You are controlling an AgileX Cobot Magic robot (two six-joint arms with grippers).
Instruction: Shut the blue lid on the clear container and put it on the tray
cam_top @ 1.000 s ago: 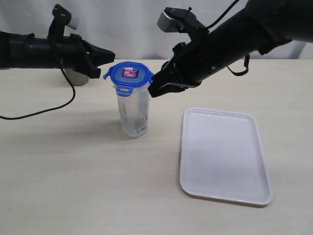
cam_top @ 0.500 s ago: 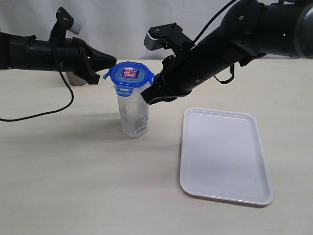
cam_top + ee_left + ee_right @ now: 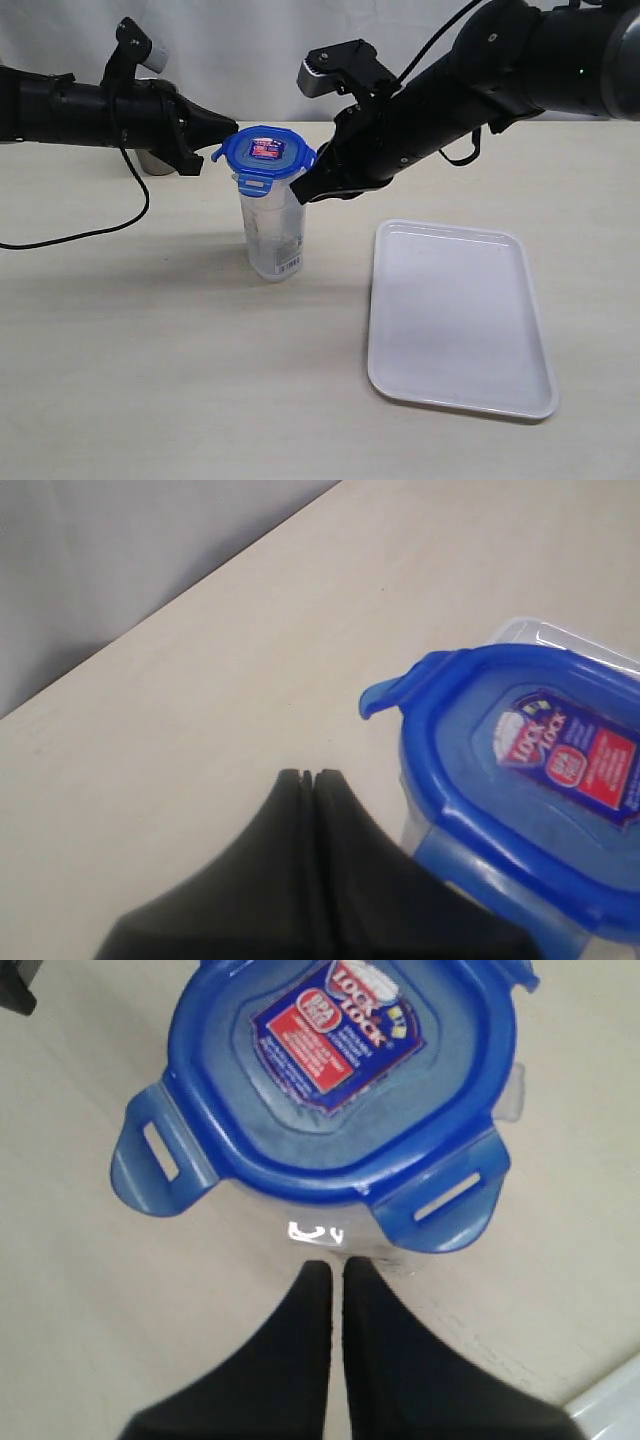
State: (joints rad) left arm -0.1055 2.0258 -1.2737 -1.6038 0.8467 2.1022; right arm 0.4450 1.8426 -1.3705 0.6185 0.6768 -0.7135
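Both claws are closed with nothing held: the left claw (image 3: 232,129) has its jaws pressed tip to tip, pointing at the upper left edge of the blue lid (image 3: 265,151) and just short of it, while the right claw (image 3: 306,193), jaws all but together, points in from the right just under the lid's rim, beside the wall of the clear container (image 3: 272,226). The lid sits on top of the container, which stands upright left of centre in the exterior view. In the right wrist view two of the lid's flaps (image 3: 158,1156) stick outward from the rim. The tray (image 3: 460,312) lies flat at lower right, well apart from the container, with nothing on it. All rest on the pale surface (image 3: 150,350), where a black cable (image 3: 90,229) loops at the left
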